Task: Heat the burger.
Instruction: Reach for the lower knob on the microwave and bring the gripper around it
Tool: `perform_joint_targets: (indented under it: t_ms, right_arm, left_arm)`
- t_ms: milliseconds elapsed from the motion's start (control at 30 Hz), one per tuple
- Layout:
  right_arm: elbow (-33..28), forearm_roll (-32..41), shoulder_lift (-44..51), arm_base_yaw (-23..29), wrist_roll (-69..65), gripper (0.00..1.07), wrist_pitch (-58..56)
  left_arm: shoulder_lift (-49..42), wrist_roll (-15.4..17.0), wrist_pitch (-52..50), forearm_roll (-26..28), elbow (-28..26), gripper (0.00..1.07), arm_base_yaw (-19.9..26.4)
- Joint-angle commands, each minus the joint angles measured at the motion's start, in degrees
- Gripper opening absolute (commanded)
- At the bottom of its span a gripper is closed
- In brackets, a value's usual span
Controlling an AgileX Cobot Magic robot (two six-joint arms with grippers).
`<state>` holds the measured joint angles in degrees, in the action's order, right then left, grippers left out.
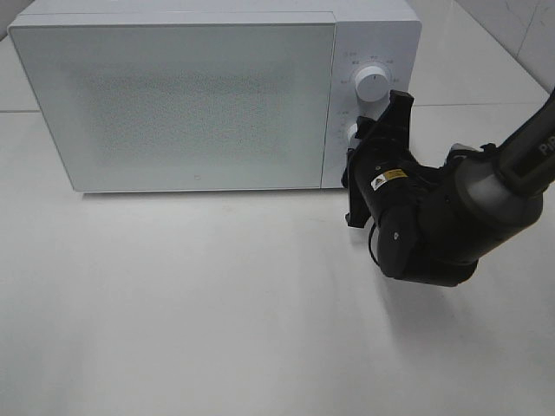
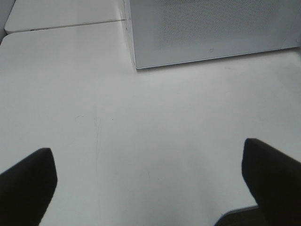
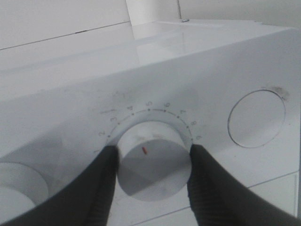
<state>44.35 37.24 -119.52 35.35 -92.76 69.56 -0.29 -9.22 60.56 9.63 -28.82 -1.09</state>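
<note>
The burger is out of view. The white microwave [image 1: 173,95] stands at the back of the table with its door closed. My right gripper [image 1: 362,143] is at its control panel, shut on the lower knob [image 3: 153,162]. One finger [image 3: 106,179] presses each side of the knob. The knob carries a red mark and sits inside a numbered dial. My left gripper [image 2: 148,181] shows only in the left wrist view. It is open over bare table in front of the microwave's left corner, with nothing between its fingers [image 2: 23,183].
A second, upper knob [image 1: 373,84] sits above the one I hold. A round recess [image 3: 256,118] lies in the panel beside the held knob. The white table [image 1: 217,303] spreads in front of the microwave. The right arm [image 1: 451,217] hangs over its right side.
</note>
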Motion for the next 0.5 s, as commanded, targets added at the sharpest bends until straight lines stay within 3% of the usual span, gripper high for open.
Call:
perform_joint_targets:
  t_ms: [33,167,333,500]
  right_arm:
    - [2.2,-11.5,0.6,0.8,2.8,0.04,3.7]
    - [2.2,-9.6,0.6,0.8,4.1,0.11,3.7]
    - [2.2,-5.4,0.6,0.8,6.2,0.32,5.0]
    - [2.0,-2.2,0.7,0.8,8.1,0.44,6.2]
  left_arm:
    - [-1.1,0.5,-0.9,0.1,0.1,1.01,0.0]
    - [-1.1,0.5,-0.9,0.1,0.1,1.01,0.0]
    - [-1.1,0.5,-0.9,0.1,0.1,1.01,0.0]
    - [-1.1,0.5,-0.9,0.1,0.1,1.01,0.0]
